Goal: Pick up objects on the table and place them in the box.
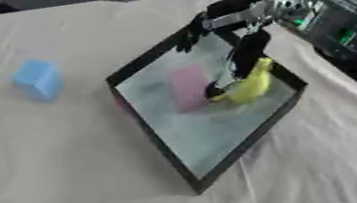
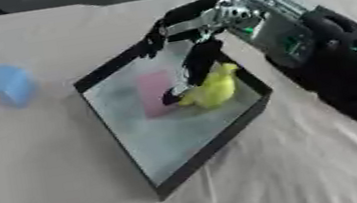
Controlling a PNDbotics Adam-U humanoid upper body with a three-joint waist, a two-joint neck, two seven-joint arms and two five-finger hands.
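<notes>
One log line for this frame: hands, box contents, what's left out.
right hand: over box, at yellow object | in box: pink block, yellow object | outside: blue block | left hand: unseen

The right hand (image 1: 239, 39) reaches from the upper right down into the black-rimmed box (image 1: 226, 159), its fingers (image 1: 246, 55) touching a yellow object (image 1: 249, 87) inside. A pink block (image 1: 189, 87) lies just beside it. A blue block (image 1: 37, 79) sits well apart on the cloth-covered surface (image 1: 54, 193).
</notes>
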